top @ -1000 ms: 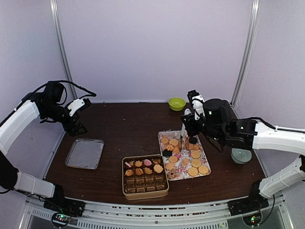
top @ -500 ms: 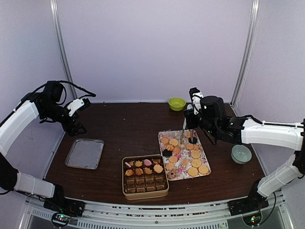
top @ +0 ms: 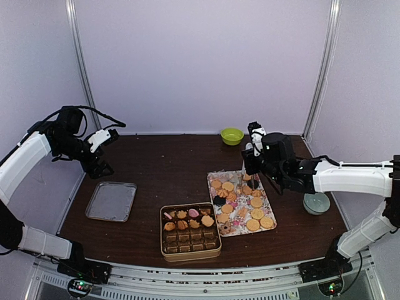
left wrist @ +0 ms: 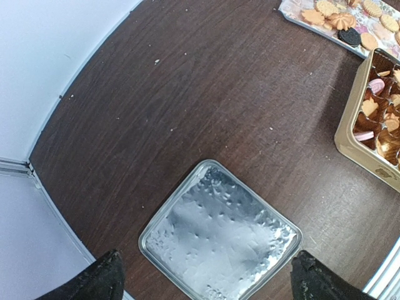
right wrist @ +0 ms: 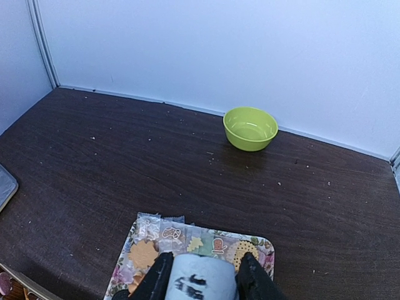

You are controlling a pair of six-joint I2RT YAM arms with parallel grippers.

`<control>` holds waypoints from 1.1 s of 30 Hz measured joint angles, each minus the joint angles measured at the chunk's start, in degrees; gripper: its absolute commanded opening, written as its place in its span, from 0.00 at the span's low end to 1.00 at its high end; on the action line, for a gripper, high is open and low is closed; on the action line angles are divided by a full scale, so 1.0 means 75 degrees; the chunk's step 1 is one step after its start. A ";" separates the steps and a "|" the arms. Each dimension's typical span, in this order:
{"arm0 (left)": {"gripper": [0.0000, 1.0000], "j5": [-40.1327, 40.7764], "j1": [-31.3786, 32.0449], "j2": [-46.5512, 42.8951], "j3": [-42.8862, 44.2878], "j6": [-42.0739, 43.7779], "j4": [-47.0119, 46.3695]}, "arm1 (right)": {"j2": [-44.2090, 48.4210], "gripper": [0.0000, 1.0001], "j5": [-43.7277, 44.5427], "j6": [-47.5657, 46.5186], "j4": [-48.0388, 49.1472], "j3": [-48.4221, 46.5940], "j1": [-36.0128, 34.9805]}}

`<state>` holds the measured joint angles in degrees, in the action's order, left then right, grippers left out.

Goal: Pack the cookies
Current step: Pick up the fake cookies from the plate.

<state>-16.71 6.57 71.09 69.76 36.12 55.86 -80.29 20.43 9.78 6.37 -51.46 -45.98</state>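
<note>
Many cookies [top: 242, 203], round golden ones with two dark ones, lie on a floral tray [top: 272, 226]. More cookies [top: 187, 219], tan and pink, fill the back rows of a gold tin [top: 190, 250] in front of it. My right gripper [top: 249, 180] hangs over the tray's far end. In the right wrist view it [right wrist: 201, 278] is shut on a pale blue-grey cylinder [right wrist: 203, 275] with black marks, above wrapped cookies [right wrist: 169, 234]. My left gripper [top: 103, 167] is open and empty, high above a silver lid [left wrist: 219, 234]. The tin [left wrist: 350, 134] and the tray cookies [left wrist: 340, 19] show at the right of the left wrist view.
A green bowl [top: 232, 135] stands at the back of the table and also shows in the right wrist view [right wrist: 250, 128]. A grey bowl [top: 316, 203] sits right of the tray. The silver lid [top: 111, 201] lies at the left, near the table edge.
My right arm has swung its wrist and settled a little lower over the tray's far end. The left arm has not moved.
</note>
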 measured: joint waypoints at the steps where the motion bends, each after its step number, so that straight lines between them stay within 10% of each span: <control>1: 0.95 0.0000 0.0000 0.0000 0.0000 0.0000 0.0000 | 0.0000 0.32 0.0003 0.0000 0.0047 0.0017 0.0003; 9: 0.95 0.0000 0.0000 0.0000 0.0000 -0.0003 0.0003 | 0.0000 0.13 0.0035 -0.0017 0.0140 0.0061 0.0015; 21: 0.95 0.0000 0.0000 -0.0023 0.0000 -0.0003 0.0012 | 0.0318 0.12 -0.0067 -0.0064 -0.0522 -0.0076 -0.0178; 33: 0.95 0.0070 0.0000 -0.0023 -0.0009 -0.0003 0.0143 | 0.1367 0.14 -0.0079 -0.0067 -0.1297 -0.1291 -0.2949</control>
<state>-16.19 6.57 70.91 69.69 36.10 56.93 -70.04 19.84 9.28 -3.36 -61.14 -68.10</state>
